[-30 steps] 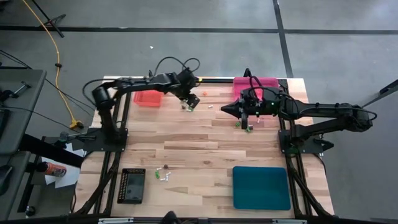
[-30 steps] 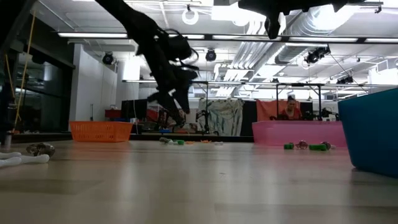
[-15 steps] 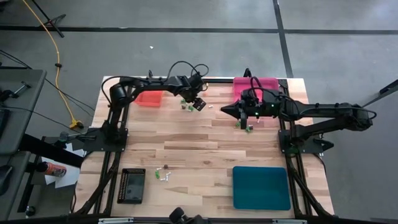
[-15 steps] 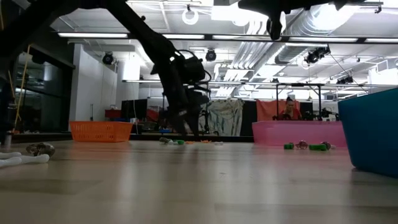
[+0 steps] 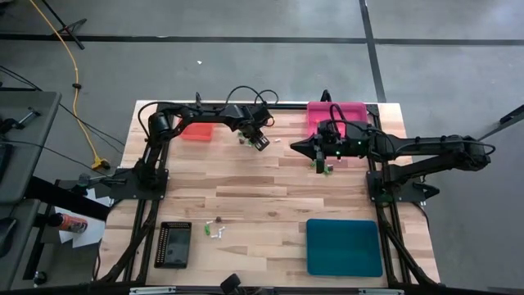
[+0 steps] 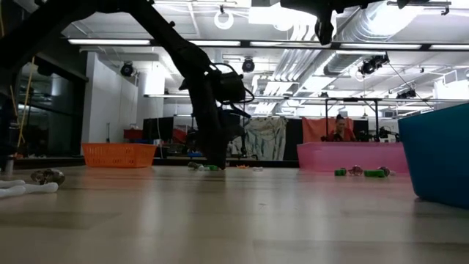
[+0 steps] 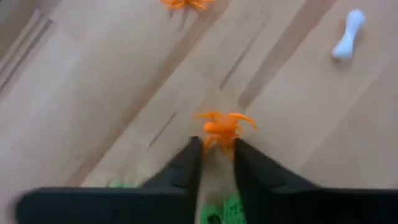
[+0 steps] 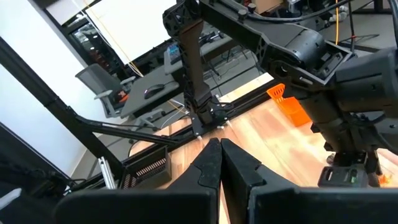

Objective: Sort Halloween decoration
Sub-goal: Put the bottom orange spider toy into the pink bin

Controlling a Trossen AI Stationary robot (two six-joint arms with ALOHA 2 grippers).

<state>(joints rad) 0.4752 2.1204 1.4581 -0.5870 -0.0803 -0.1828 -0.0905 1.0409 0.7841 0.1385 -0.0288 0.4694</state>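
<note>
1. A pale wooden-plank counter (image 5: 262,188) carries two dark robot arms, seen from above.
2. The left claw (image 5: 260,143) reaches down to the counter's far middle, about midway between the orange rectangular plastic tray (image 5: 196,130) and the pink one.
3. In the left wrist view, the left claw (image 7: 216,149) has its two dark fingers nearly together, with a narrow gap. A small orange plastic spider (image 7: 222,126) lies right at the fingertips; whether it is gripped cannot be told.
4. Near it on the counter lie another orange spider (image 7: 185,3), a small white plastic bone (image 7: 347,33) and a bright green trinket (image 7: 224,210), the last partly hidden under the fingers.
5. The right claw (image 5: 300,144) hovers by the pink rectangular tray (image 5: 336,111), its fingers pressed together on nothing visible.
6. More tiny trinkets (image 5: 216,229) lie at the counter's near side, between a black rectangular tray (image 5: 173,243) and a teal rectangular tray (image 5: 344,247).
</note>
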